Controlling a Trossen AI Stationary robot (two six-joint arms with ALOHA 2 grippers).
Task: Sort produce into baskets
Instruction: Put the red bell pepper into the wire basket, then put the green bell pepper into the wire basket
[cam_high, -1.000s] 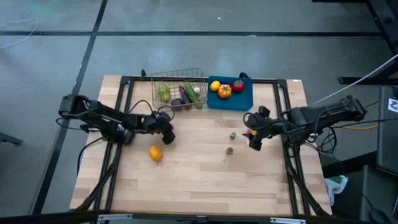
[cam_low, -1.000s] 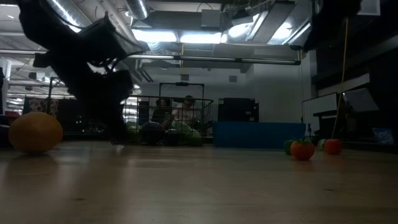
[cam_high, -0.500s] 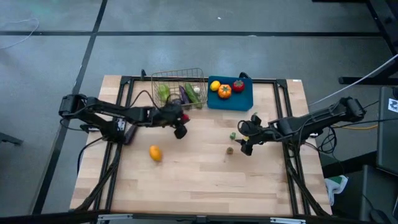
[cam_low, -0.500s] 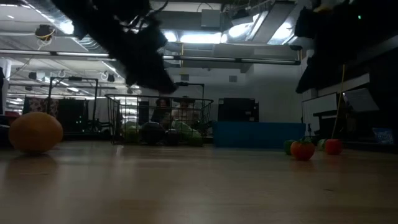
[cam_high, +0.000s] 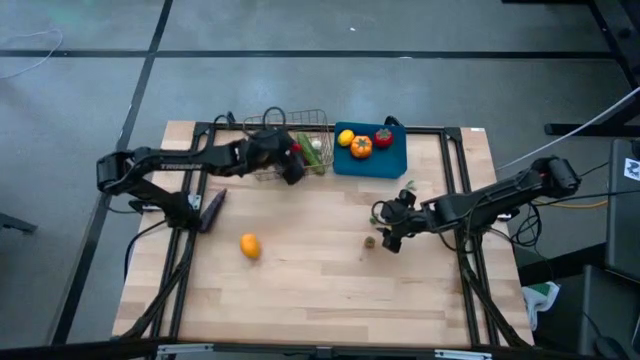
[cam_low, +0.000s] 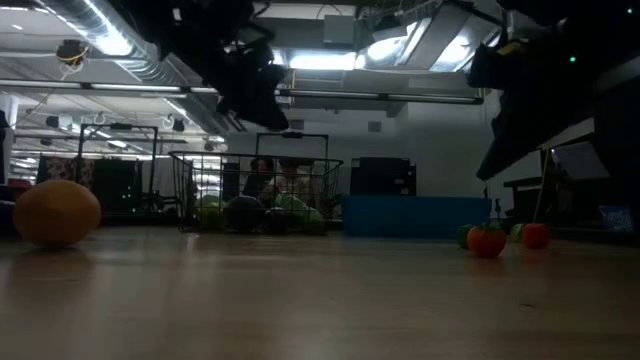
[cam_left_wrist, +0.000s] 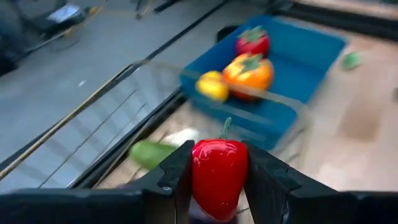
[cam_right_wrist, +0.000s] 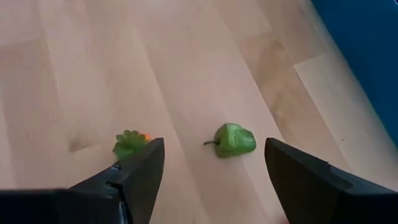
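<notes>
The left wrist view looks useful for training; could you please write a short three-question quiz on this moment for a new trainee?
1. True or false: the left gripper holds a red pepper.
2. Over which container does it hang? A) wire basket B) blue bin
3. Fill in: between the right gripper fingers' line of sight lies a small ____ pepper on the table.

Key: 1 true; 2 A; 3 green.

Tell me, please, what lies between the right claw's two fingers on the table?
In the right wrist view, a small green pepper lies on bare wood between the open right claw's fingers; a leafy-topped piece sits beside one finger.
</notes>
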